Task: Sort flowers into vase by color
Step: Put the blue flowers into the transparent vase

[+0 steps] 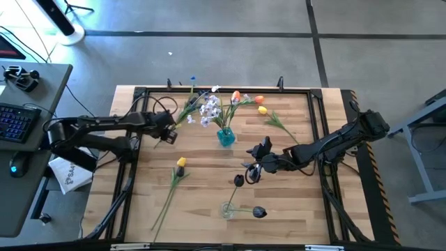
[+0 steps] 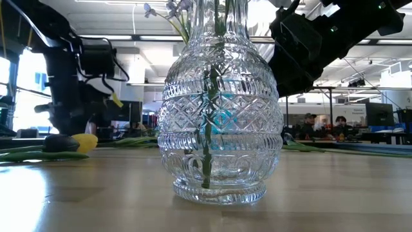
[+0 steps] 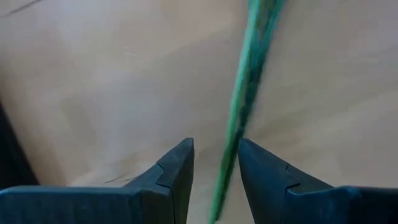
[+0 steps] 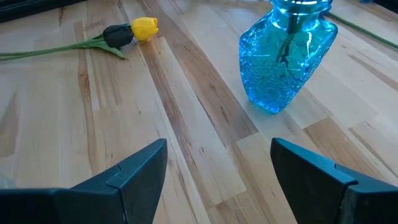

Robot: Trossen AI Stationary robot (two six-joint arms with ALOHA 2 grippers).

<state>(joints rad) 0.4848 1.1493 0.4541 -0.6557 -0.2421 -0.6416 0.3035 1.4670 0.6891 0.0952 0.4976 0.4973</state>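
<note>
My left gripper (image 1: pixel 168 134) stands left of the blue vase (image 1: pixel 225 137) and is part open around a thin green flower stem (image 3: pixel 245 74). White sprays (image 1: pixel 209 109) and an orange tulip (image 1: pixel 237 96) rise from the blue vase. The clear vase (image 1: pixel 228 209) holds one dark bud (image 1: pixel 239 180) by its stem. A second dark bud (image 1: pixel 259 211) leans out of the same vase. A yellow tulip (image 1: pixel 181 162) lies flat on the table. My right gripper (image 1: pixel 252 171) hovers open between the two vases, touching nothing; its wrist view shows the blue vase (image 4: pixel 287 56) ahead. My left gripper has the green stem (image 3: pixel 225 158) between its two open fingers (image 3: pixel 177 165), which lie across it. The stem runs on past the fingertips over the wood. The high view shows it slanting from the gripper toward the far edge, near the white sprays. Which blossom it carries, I cannot tell.
An orange tulip (image 1: pixel 259 100) and a yellow tulip (image 1: pixel 263 109) lie near the far edge, right of the blue vase. A black frame (image 1: pixel 136 167) runs around the table top. In the low view the clear vase (image 2: pixel 219 116) fills the foreground. People sit far behind.
</note>
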